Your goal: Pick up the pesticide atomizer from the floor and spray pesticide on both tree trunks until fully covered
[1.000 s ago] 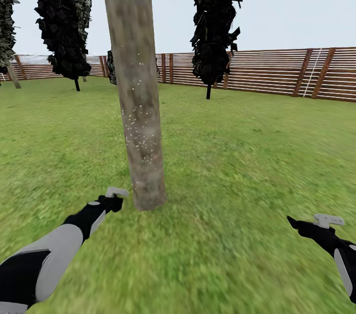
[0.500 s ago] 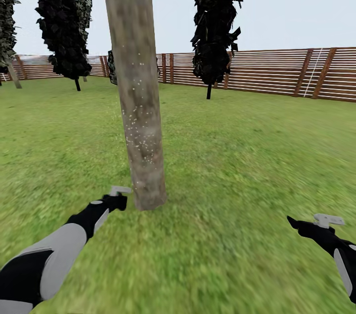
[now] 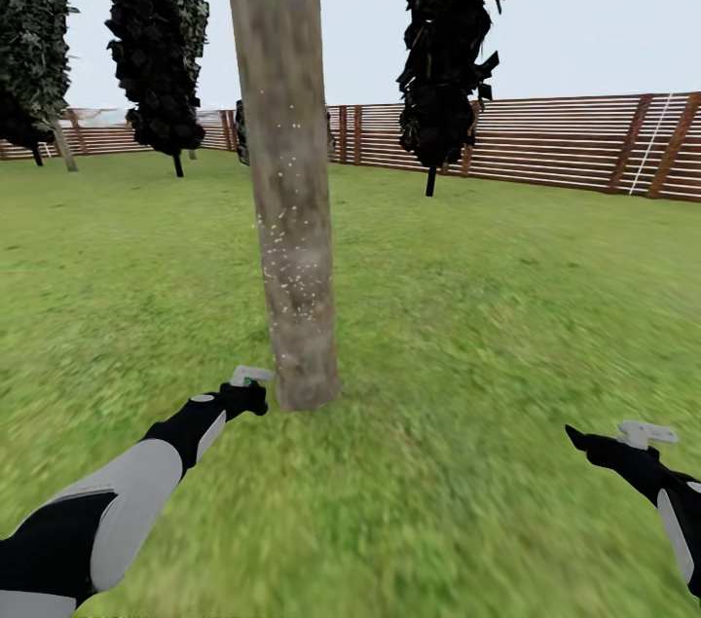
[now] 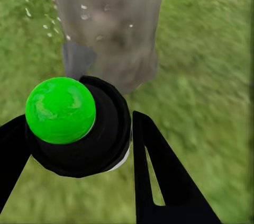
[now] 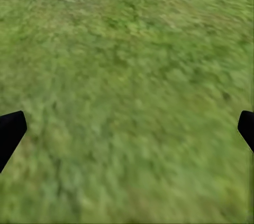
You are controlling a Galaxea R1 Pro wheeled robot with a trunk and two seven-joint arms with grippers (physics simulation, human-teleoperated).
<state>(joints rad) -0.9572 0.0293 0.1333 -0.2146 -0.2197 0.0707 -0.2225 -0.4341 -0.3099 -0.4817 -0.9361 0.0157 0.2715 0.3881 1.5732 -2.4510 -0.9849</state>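
Note:
A thick mottled beige-grey tree trunk [image 3: 292, 209] rises from the grass just ahead, speckled with small white droplets around its middle. My left gripper [image 3: 248, 391] hangs low beside the trunk's foot, shut on the pesticide atomizer [image 3: 249, 375]. In the left wrist view the atomizer [image 4: 79, 128] is a black round body with a bright green cap, clamped between black fingers [image 4: 159, 176] and aimed at the trunk's base [image 4: 114, 28]. My right gripper [image 3: 613, 438] hovers open over bare grass [image 5: 127, 75]. A second beige-trunked tree [image 3: 64, 149] stands far left by the fence.
Two thin-trunked near-black trees [image 3: 161, 34] [image 3: 453, 44] stand further back. A brown slat fence [image 3: 545, 146] closes the lawn behind them. Open grass [image 3: 487, 326] spreads to the right of the trunk and around both arms.
The whole view has shifted to the right, so the camera has moved. My left gripper with the atomizer has edged slightly closer to the trunk's foot. The right arm holds its pose.

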